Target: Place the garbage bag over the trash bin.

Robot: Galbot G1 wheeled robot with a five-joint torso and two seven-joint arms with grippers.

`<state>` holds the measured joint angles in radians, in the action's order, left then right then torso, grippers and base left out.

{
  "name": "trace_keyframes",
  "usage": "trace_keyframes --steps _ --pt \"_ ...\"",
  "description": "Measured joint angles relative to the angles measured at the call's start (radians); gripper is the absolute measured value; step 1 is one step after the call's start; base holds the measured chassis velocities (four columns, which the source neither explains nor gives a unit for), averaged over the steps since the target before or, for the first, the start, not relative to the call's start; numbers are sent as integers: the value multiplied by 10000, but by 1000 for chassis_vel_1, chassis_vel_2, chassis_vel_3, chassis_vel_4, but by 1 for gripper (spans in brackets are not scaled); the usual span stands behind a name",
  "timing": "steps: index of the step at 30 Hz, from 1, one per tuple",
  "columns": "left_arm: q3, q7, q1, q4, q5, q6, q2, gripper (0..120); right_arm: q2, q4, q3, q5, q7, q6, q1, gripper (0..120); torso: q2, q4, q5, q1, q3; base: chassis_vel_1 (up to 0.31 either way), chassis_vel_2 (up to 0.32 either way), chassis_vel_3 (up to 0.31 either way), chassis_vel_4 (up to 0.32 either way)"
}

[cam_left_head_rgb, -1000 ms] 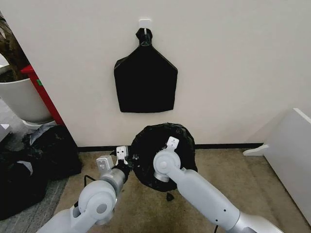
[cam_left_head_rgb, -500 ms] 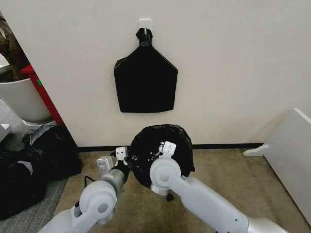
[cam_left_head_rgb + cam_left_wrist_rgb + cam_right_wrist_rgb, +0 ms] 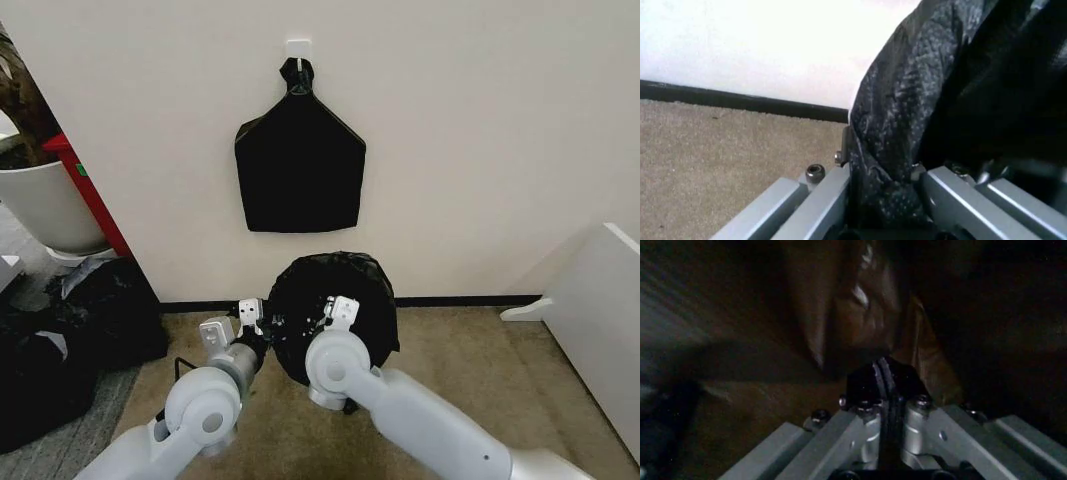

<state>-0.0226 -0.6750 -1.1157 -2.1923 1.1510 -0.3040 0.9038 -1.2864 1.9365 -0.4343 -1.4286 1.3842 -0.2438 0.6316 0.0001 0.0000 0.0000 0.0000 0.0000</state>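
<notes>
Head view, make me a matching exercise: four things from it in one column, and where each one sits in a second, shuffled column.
Things:
1. garbage bag
2. flat black bag
3. white planter pot
4. left tool

Places:
A. hanging from a wall hook
B. far left, beside a red stand
C. on the floor at the wall's foot, between both arms
D. pinching the bag's left edge

Pairs: 1-C, 2-A, 3-B, 4-D

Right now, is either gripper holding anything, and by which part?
The left gripper pinches the garbage bag by its left edge film. The right gripper is shut, apparently on nothing.
</notes>
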Motion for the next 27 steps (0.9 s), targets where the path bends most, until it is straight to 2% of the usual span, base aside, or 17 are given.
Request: trace_keyframes --steps 12,27 --pt "-32 30 -87 -303 144 -11 -105 0 -586 -2572 926 1241 -1049 -332 79 0 -1 0 1 0 0 0 0 0 0" --pt "-131 14 -305 -631 187 -43 -127 0 -674 -2973 1083 1365 -1285 -374 110 0 0 -1 0 0 0 0 0 0 0"
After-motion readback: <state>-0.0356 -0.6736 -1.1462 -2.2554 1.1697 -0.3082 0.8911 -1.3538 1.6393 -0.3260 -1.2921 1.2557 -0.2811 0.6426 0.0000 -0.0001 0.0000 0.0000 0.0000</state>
